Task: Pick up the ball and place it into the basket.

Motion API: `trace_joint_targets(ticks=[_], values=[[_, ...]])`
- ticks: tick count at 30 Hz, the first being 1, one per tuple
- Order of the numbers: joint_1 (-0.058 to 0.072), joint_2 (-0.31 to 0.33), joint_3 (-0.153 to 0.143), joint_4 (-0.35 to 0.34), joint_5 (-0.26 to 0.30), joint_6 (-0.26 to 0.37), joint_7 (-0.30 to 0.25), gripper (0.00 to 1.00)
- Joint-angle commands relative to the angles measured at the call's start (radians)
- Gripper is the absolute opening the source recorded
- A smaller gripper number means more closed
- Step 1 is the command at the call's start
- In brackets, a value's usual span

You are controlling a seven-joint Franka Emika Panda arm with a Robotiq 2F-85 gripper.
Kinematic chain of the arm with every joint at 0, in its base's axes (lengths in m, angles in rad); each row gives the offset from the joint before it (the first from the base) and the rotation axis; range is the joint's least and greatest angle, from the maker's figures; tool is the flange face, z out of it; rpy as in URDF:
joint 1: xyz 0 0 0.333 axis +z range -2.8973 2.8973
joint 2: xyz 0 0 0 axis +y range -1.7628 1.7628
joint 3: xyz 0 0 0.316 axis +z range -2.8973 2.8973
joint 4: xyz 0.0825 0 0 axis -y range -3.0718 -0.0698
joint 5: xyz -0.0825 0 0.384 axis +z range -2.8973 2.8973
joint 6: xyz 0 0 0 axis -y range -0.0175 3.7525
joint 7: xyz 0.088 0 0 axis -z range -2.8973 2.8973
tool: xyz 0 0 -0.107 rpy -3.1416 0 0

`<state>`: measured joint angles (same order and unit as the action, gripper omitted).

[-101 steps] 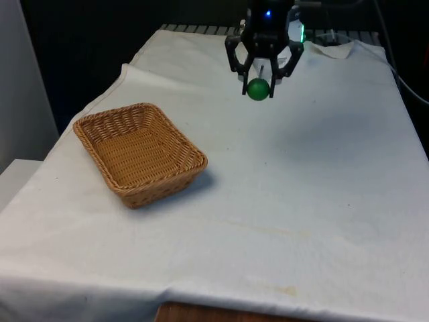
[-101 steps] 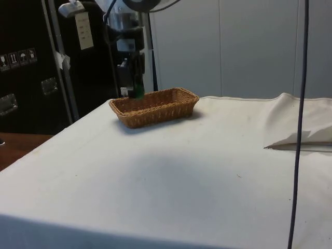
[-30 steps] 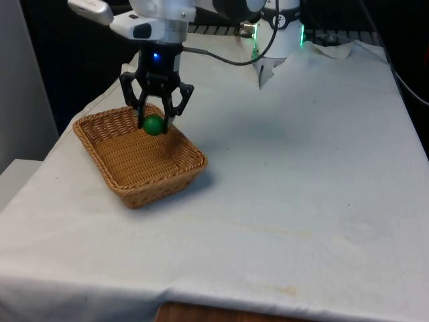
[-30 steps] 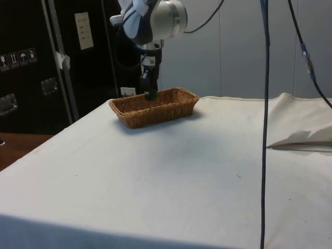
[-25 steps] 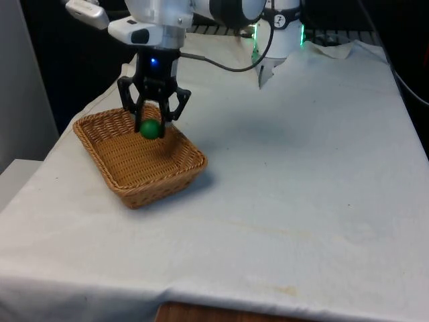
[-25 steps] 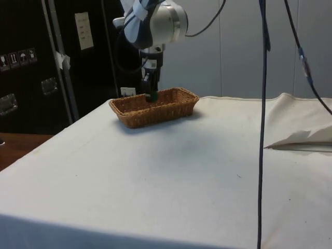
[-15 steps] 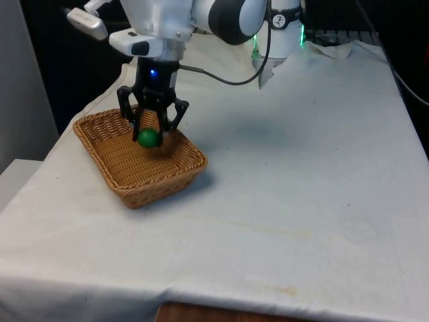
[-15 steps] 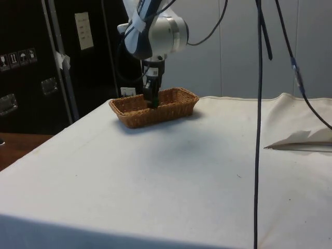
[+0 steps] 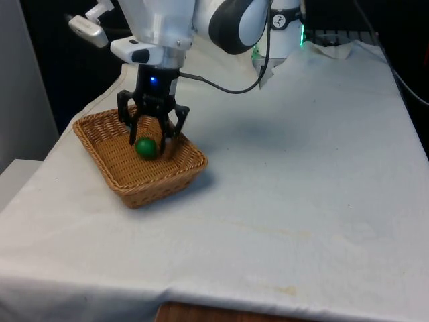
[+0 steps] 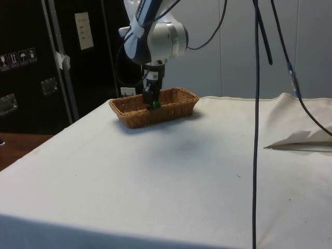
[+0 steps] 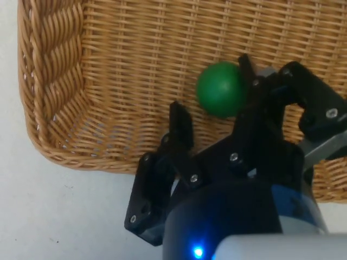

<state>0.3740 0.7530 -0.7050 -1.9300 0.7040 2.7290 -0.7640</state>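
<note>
You see a bench (image 9: 301, 201) under a white cloth; a rectangular brown wicker basket (image 9: 127, 184) rests on it toward the front view's left.

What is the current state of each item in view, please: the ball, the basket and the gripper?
Ball: green, inside the basket, no longer clamped, beside one finger.
Basket: upright on the white cloth, holding the ball.
Gripper: jaws open, lowered into the basket above the ball.
</note>
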Motion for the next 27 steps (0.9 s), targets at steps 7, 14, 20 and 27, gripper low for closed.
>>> trace_joint_targets(ticks=[7, 14, 20, 27], values=[[-0.002, -0.004, 0.001, 0.001, 0.0, -0.006, -0.004, 0.84], [0.001, -0.007, -0.004, 0.0, -0.003, -0.01, -0.001, 1.0], [0.028, -0.04, -0.041, -0.013, -0.017, -0.033, 0.009, 1.0], [0.053, -0.083, -0.066, -0.033, -0.034, -0.048, 0.017, 1.0]])
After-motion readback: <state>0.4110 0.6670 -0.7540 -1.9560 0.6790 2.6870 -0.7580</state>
